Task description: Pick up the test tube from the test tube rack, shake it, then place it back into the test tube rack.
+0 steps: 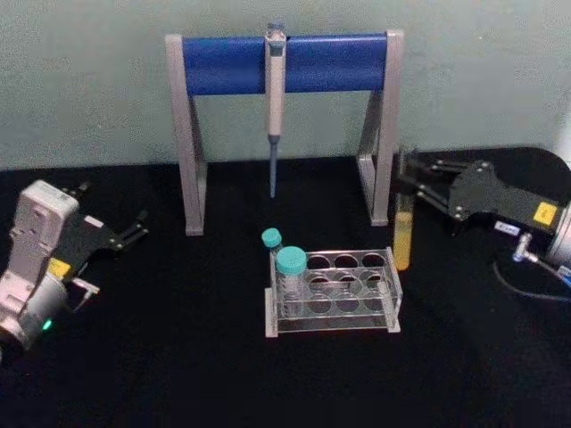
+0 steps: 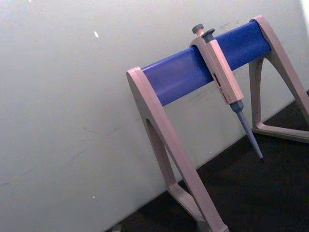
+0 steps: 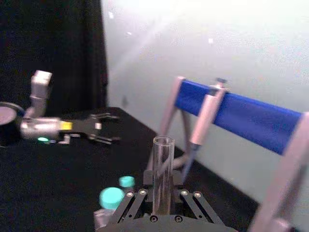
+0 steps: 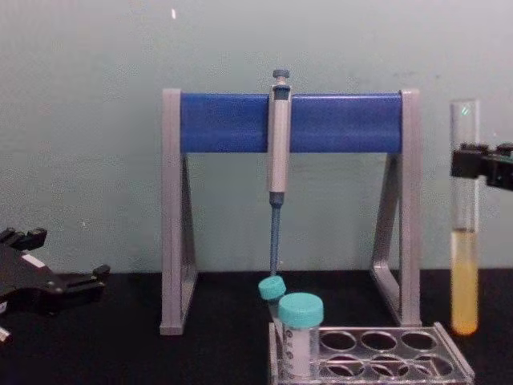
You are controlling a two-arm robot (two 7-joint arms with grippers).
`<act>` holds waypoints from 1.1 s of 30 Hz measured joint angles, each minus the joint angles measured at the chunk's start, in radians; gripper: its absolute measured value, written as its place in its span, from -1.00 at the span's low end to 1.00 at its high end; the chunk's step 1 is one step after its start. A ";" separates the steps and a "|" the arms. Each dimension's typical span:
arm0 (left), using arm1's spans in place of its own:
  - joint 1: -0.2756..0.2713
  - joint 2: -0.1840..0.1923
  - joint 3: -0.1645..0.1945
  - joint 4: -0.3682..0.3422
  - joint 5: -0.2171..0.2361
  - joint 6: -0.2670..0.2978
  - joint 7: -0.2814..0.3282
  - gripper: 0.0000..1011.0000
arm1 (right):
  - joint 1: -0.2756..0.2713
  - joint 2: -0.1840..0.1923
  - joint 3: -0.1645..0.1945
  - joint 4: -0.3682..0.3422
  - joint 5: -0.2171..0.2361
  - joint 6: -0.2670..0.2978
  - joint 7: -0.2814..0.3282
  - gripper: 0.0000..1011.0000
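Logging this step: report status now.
Right gripper shut on test tube, upright, right of test tube rack, out of it. Left gripper open, parked left. Teal-capped tubes at rack's left end; other holes free.

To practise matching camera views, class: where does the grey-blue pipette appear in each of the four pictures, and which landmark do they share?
Head view: pipette hangs top centre.
Left wrist view: pipette upper right, tilted.
Right wrist view: pipette right of centre, beyond the test tube.
Chest view: pipette upper centre.
Shared landmark: the blue crossbar it hangs from.
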 joint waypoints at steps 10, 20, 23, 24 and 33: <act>0.000 0.000 0.000 0.000 0.000 0.000 0.000 0.98 | 0.041 -0.031 0.002 0.030 -0.097 -0.031 -0.097 -0.55; 0.000 0.000 0.000 0.000 0.000 0.000 0.000 0.98 | 0.103 -0.108 -0.031 0.075 -0.137 -0.031 -0.101 -0.55; 0.000 0.000 0.000 0.000 0.000 0.000 0.000 0.98 | 0.108 -0.122 -0.037 0.078 -0.136 -0.033 -0.090 -0.55; 0.000 0.000 0.000 0.000 0.000 0.000 0.000 0.98 | 0.109 -0.125 -0.039 0.078 -0.134 -0.034 -0.086 -0.55; 0.000 0.000 0.000 0.000 0.000 0.000 0.000 0.98 | 0.101 -0.135 -0.051 0.064 -0.074 -0.039 -0.025 -0.55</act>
